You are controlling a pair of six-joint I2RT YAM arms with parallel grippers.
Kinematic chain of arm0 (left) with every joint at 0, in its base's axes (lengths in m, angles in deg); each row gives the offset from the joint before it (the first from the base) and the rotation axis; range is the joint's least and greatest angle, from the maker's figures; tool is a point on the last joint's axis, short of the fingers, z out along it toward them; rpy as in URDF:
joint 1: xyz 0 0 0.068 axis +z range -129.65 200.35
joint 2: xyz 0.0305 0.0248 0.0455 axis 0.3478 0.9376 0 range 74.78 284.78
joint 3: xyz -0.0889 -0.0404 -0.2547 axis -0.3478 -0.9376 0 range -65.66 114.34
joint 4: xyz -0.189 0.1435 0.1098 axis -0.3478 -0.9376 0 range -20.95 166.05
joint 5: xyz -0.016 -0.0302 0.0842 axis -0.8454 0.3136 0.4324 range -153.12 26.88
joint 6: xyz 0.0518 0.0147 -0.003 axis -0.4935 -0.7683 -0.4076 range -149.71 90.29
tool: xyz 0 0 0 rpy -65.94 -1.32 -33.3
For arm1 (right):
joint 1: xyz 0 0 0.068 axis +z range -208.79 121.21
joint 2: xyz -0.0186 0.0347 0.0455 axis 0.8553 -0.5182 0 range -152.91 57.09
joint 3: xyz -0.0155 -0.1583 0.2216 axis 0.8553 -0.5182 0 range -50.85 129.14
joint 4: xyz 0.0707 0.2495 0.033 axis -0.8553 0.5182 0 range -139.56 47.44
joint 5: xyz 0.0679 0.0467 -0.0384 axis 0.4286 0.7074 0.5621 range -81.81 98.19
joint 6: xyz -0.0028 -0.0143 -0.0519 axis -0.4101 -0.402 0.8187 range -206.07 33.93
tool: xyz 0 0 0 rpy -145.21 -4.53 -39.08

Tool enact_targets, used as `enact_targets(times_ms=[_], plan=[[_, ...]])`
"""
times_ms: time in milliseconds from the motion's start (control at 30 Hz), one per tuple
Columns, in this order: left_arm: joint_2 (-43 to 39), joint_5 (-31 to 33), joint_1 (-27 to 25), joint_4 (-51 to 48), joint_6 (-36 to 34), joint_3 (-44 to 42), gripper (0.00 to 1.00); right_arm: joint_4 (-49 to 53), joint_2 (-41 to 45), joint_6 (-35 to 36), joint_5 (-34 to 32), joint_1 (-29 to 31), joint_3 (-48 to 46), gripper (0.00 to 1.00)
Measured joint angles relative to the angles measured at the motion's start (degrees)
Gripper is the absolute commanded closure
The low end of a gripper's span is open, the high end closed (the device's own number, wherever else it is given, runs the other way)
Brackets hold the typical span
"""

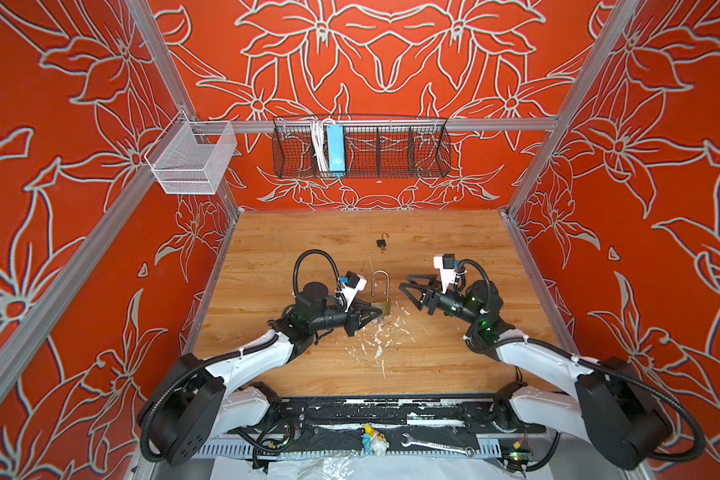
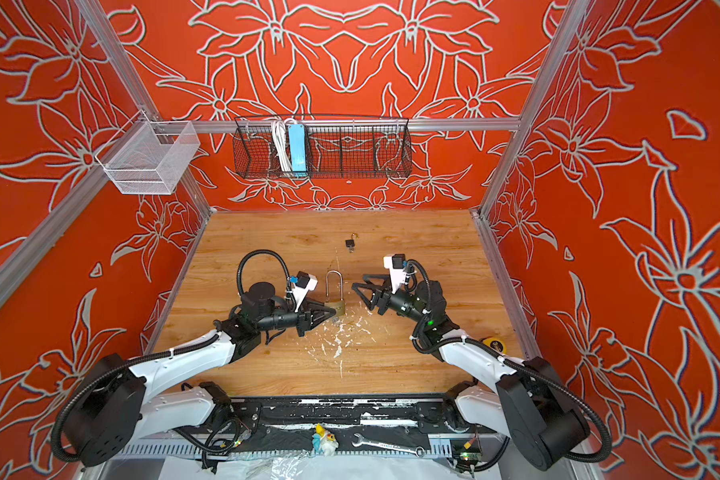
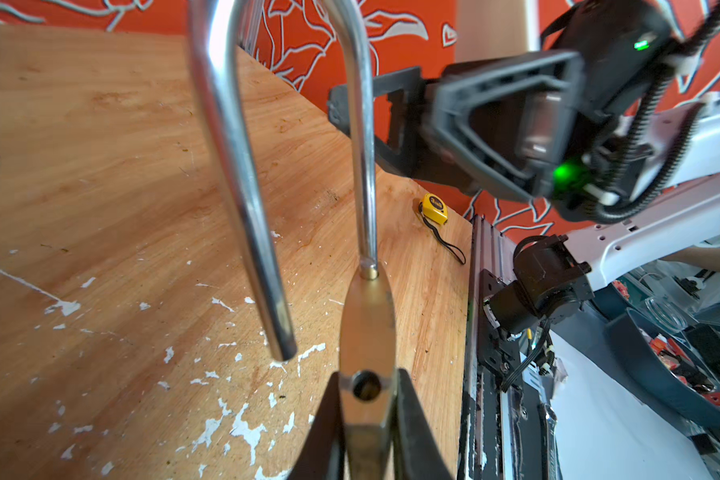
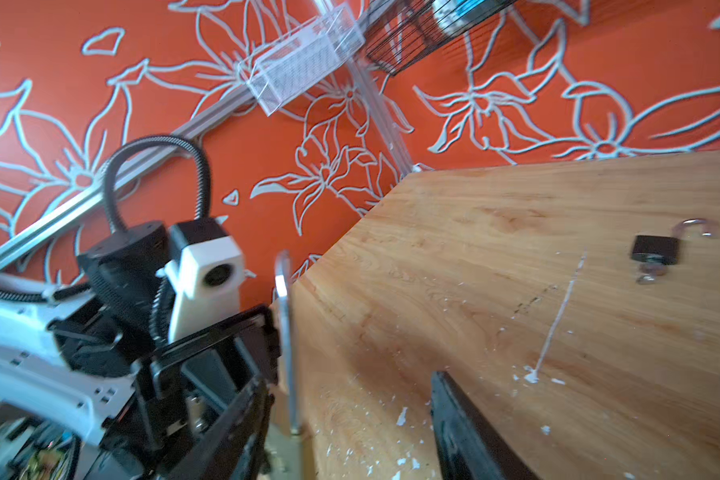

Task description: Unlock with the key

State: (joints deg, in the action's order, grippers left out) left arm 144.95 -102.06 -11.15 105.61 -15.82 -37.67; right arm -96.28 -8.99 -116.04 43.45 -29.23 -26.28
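Note:
A brass padlock (image 1: 385, 306) (image 2: 338, 307) with a long silver shackle (image 1: 380, 282) is held up above mid-table. My left gripper (image 1: 378, 311) (image 3: 366, 376) is shut on its brass body (image 3: 366, 328). In the left wrist view one leg of the shackle (image 3: 233, 166) hangs free beside its hole. My right gripper (image 1: 405, 281) (image 2: 358, 281) (image 4: 350, 378) is open and empty, just right of the shackle (image 4: 285, 332). Farther back lies a small black padlock (image 1: 381, 242) (image 4: 655, 249), shackle open, with a key (image 4: 647, 275) in it. I cannot make out a key at the brass lock.
A yellow tape measure (image 3: 433, 208) (image 2: 493, 344) lies near the table's right edge. A black wire basket (image 1: 360, 149) hangs on the back rail and a white mesh basket (image 1: 192, 160) on the left wall. A wrench (image 1: 437, 444) and a small figurine (image 1: 374, 440) rest on the front rail.

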Motion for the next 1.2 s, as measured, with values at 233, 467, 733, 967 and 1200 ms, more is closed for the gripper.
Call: enact_targets(times_ms=[233, 467, 733, 967, 1200], plan=[[4.7, 4.2, -6.0, 0.0, 0.1, 3.1, 1.0, 9.7, 0.0, 5.4, -8.6, 6.5, 5.2, 0.43], [4.7, 14.0, -11.6, -0.2, -0.7, 3.0, 1.0, 19.9, -3.6, 7.1, -20.5, 9.6, 10.3, 0.63], [3.1, 31.5, -18.3, -2.5, -5.2, 3.0, 1.0, 29.0, -5.2, 8.3, -36.1, 14.4, 14.0, 0.66], [3.6, 45.3, -21.0, -4.2, -7.4, 3.0, 1.0, 32.5, -5.5, 9.5, -43.6, 17.4, 15.2, 0.48], [3.8, 42.0, -16.2, -7.4, -6.8, 3.5, 1.0, 29.5, 10.1, 11.4, -46.9, 15.3, 6.2, 0.08]])
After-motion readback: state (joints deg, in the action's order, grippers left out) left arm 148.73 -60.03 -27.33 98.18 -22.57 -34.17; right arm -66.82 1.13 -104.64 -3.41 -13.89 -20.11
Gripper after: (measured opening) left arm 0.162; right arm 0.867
